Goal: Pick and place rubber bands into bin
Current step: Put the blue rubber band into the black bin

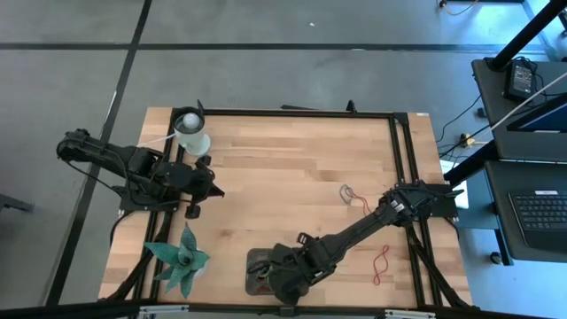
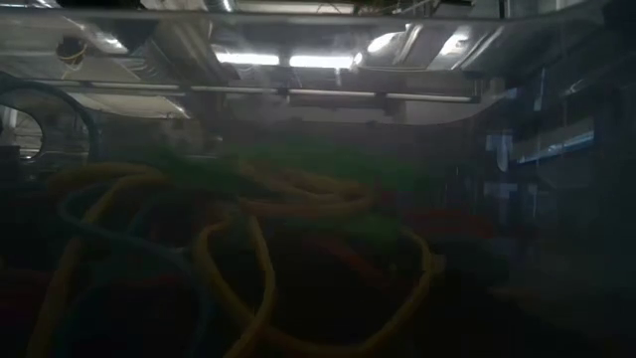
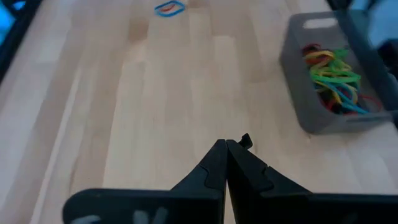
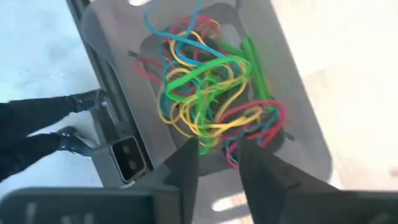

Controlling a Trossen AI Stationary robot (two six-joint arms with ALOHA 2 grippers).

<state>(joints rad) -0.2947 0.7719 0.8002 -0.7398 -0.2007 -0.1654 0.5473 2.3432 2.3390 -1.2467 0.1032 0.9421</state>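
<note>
Right gripper (image 4: pixel 216 155) parted over bin (image 4: pixel 298 118).

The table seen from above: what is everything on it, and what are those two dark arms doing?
bin: one, dark grey, at the table's near edge, under the right tool.
rubber bands in the bin: a tangled pile, too many to count; green, yellow, red, blue.
loose red rubber band: one, on the wood near the right edge.
loose rubber bands: one or two, reddish and pale, right of the table's middle.
white cup: one, at the far left corner.
green plant-like figure: one, at the near left corner.
table: one, light wood, black frame.
shoes and dark trouser legs: a person standing beside the table.
left tool: shut, empty, waiting at the left side.
right tool: open, above the pile.
</note>
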